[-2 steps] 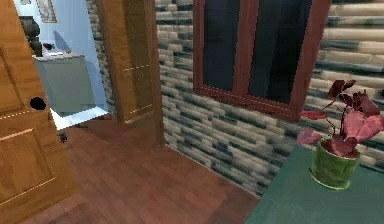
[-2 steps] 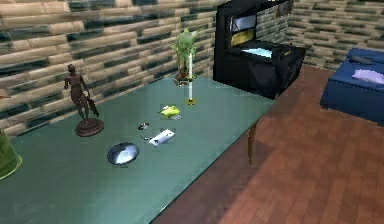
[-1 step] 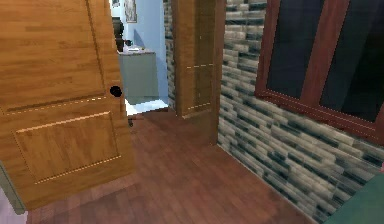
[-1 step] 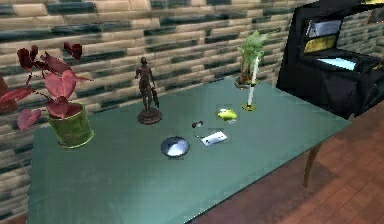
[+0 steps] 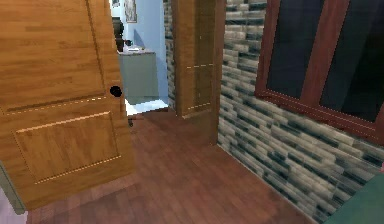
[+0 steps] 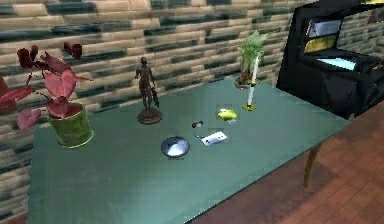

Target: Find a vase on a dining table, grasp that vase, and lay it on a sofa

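A green dining table (image 6: 130, 180) spans the arm side view, and its corner (image 5: 365, 200) shows at the forward view's bottom right. Near the table's far right stands a green leafy plant in a small pot, with a white candle on a gold-coloured holder in front of it. On the table's left a red-leaved plant (image 6: 50, 85) grows from a green pot. A dark figurine (image 6: 148, 92) stands between the red-leaved plant and the candle.
A grey bowl (image 6: 175, 147), a white card (image 6: 212, 138) and a small yellow thing (image 6: 228, 115) lie mid-table. Black furniture (image 6: 335, 60) stands beyond the table's right end. Ahead are a wooden door (image 5: 60, 90), a doorway (image 5: 140, 60), a stone wall (image 5: 270, 130) and a window (image 5: 320, 55).
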